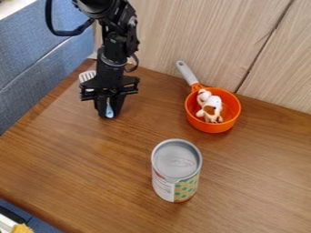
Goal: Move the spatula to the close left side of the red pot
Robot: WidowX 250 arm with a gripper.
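The gripper (110, 113) hangs over the upper left part of the table, pointing down, its two fingers shut on the light blue handle of the spatula (109, 110). The spatula's pale slotted head (87, 76) shows behind and to the left of the gripper; the middle of the spatula is hidden by the gripper. To the right, well apart from the gripper, an orange-red pot (211, 128) stands near the wall, its grey handle angled up and to the left. A white and brown plush toy (210, 107) lies inside the pot.
A can (176, 168) with a metal lid stands upright in front of the pot, toward the lower middle. The wooden table (79, 154) runs back to a wood-panelled wall (206, 36). A blue padded partition (30, 68) borders the left edge.
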